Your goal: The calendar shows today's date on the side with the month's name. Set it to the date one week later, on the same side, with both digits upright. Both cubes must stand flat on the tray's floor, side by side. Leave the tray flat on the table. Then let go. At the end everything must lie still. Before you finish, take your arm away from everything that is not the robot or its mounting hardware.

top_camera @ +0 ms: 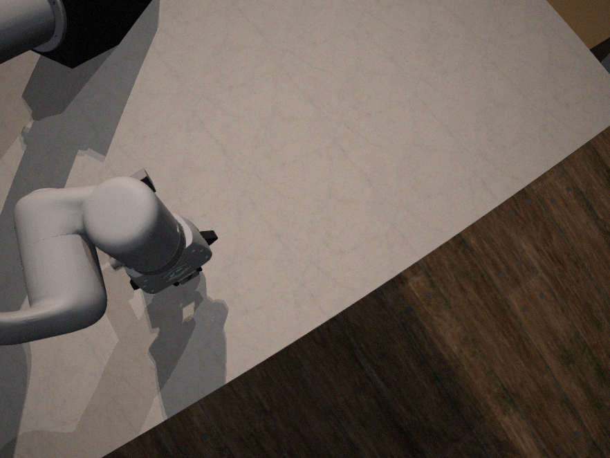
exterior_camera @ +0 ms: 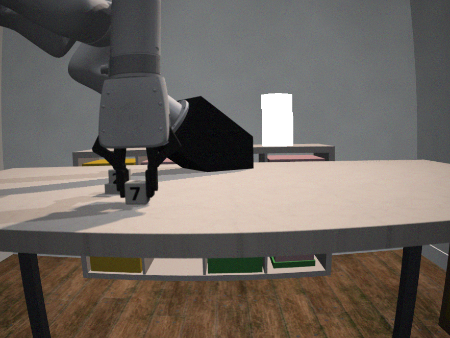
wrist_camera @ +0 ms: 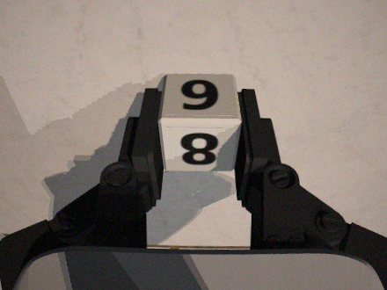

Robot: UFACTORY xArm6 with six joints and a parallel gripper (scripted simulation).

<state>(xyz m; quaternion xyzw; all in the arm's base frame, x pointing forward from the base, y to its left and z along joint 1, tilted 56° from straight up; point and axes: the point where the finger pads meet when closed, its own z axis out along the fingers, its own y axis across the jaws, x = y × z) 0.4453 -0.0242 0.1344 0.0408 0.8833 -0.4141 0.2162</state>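
Note:
My gripper (exterior_camera: 136, 193) (wrist_camera: 199, 112) is shut on a white cube (exterior_camera: 131, 200) (wrist_camera: 169, 113). The cube shows a 7, upright, towards the exterior camera, and a 9 and an 8 in the wrist view. It is low at the table; whether it touches the top is unclear. Behind my finger on the left in the exterior view, the other cube (exterior_camera: 111, 175) stands at the grey tray (exterior_camera: 109, 188), with a 2 partly covered by the finger. The tray's month side and the rest of its floor cannot be made out. My arm hides most of this in the top view.
The pale table (top_camera: 344, 147) (exterior_camera: 308, 196) has its front edge beyond the held cube. The black robot base (exterior_camera: 218, 145) stands behind to the right in the exterior view. A shelf with coloured boxes and a bright lamp (exterior_camera: 277, 120) are beyond the table.

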